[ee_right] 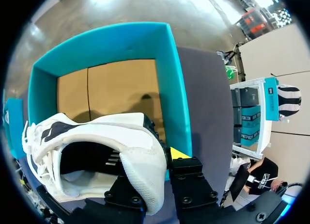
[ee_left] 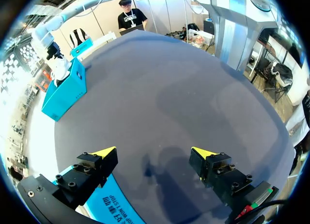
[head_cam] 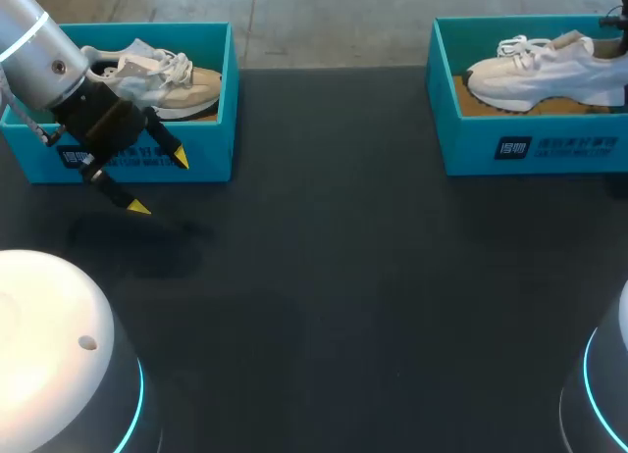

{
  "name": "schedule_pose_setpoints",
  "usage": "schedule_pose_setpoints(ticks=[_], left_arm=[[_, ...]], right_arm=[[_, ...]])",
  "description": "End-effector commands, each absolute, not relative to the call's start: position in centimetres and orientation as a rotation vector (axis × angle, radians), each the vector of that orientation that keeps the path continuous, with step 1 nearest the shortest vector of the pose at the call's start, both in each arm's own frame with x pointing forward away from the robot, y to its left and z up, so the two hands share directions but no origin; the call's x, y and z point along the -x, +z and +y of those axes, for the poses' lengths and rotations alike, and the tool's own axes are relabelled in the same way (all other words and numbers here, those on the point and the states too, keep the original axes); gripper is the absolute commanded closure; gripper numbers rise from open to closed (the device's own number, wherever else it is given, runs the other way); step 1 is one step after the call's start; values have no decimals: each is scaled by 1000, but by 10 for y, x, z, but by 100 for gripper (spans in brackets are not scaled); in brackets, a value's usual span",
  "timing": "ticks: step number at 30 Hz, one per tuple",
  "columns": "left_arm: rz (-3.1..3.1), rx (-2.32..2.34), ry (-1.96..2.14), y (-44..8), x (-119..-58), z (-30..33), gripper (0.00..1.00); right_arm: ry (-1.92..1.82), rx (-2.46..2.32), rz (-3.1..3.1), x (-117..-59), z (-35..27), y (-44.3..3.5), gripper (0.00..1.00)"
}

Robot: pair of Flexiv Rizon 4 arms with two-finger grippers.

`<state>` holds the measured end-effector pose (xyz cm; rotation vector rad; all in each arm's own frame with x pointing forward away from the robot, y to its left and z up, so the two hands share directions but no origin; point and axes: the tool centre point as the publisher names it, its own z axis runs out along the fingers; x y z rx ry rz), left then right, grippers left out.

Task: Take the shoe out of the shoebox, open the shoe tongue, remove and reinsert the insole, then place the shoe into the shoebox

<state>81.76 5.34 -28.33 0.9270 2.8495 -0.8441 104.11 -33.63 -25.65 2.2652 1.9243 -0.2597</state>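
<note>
Two boxes stand at the far edge of our table (head_cam: 373, 276), a shoe in each. Which one do we have in hand? — Desk

The white shoe (ee_right: 97, 151), on our right. Our right gripper (ee_right: 160, 161) is down in the right box (ee_right: 169, 78), fingers closed on the heel. One yellow tip shows outside the heel wall; the other finger is hidden behind it. From above, the shoe lies along the box, toe toward the middle of the table. — Floor

Is it out of the box? — Desk

We cannot say. The wrist view shows bare cardboard floor ahead of the shoe, but not whether the sole has reached it. We judge this to be the last step: putting the shoe back. — Floor

And our left side? — Desk

Our left gripper (head_cam: 160, 183) hovers over the table just in front of the left box (head_cam: 211, 164), fingers wide apart, holding nothing. The beige shoe (head_cam: 182, 85) sits untouched inside that box. — Floor

What does the next move ask of us? — Desk

A straight lowering, we think, with the sole kept clear of the near wall. Then a set-down inside the right box. The grip is on the heel alone, so the toe may sag or swing, and slow travel suits it. Tongue and insole are already done. — Floor
</note>
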Motion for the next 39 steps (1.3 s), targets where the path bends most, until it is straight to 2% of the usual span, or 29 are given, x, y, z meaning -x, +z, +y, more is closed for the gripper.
schedule_pose_setpoints(ticks=[1,39], left_arm=[[2851,-927,-839,-283,-817,54,0],[2851,-927,-839,-283,-817,54,0]], right_arm=[[-256,-2273,1921,-1040,-341,-256,100],[-307,-2225,1887,-1033,-344,-292,100]])
